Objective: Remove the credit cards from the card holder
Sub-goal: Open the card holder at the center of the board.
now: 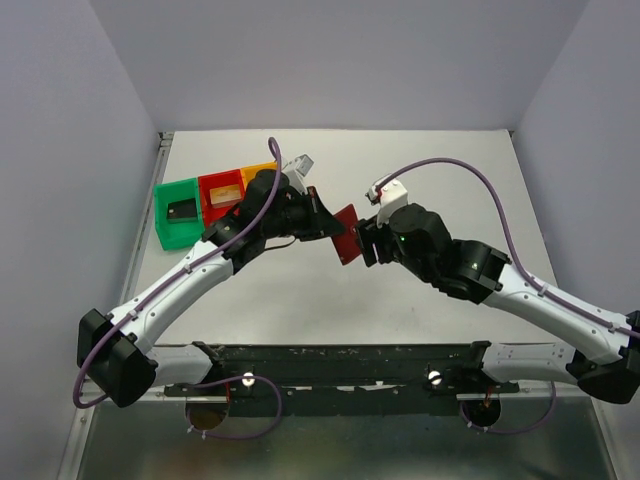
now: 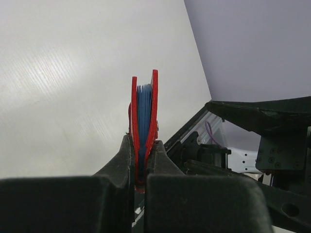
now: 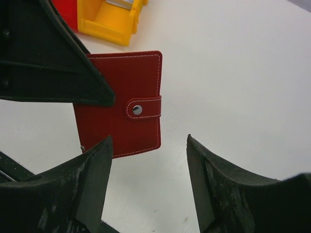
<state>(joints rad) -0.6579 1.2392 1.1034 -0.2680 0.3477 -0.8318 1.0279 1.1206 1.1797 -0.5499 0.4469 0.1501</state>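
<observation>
I've got the red card holder (image 1: pixel 345 232) held up off the table, pinched by its lower edge in the left gripper (image 2: pixel 144 162). Covers nearly closed, slightly splayed, with blue pockets (image 2: pixel 144 111) between them. White stitching, snap tab (image 3: pixel 144 108) wrapped over the edge. A black card (image 1: pixel 181 209) lies in the green tray (image 1: pixel 175 237), a gold-orange card (image 1: pixel 226 192) in the red tray (image 1: pixel 220 178). Can't tell if any cards sit inside the holder.
</observation>
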